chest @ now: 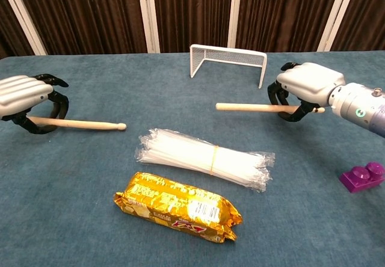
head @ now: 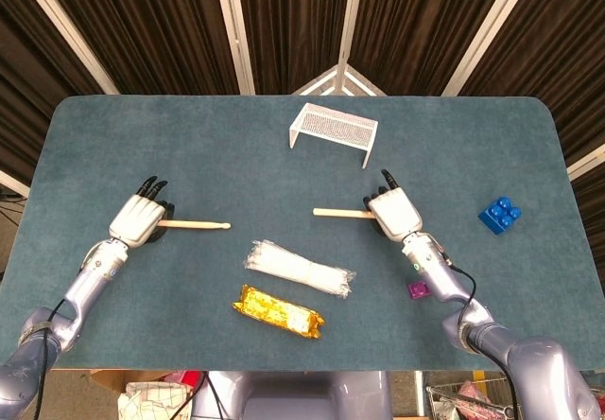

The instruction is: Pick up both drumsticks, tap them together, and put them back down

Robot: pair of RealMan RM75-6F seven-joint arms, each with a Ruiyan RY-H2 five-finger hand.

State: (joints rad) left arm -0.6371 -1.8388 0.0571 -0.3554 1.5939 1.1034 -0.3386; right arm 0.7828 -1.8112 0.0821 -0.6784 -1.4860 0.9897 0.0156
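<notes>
Drumsticks (chest: 78, 123) (chest: 249, 107) flank the straw bundle (chest: 204, 157) and gold packet (chest: 177, 206).

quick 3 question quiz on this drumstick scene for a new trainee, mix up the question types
1. True or false: each hand grips a drumstick.
2. Which item lies nearest the bundle of clear straws? A) blue brick B) gold snack packet C) wire goal
3. Fill in: the purple brick sits near the robot's ____ arm.

Key
1. True: left hand grips the left drumstick, right hand the right drumstick.
2. B, the gold snack packet.
3. Right; purple brick.
</notes>
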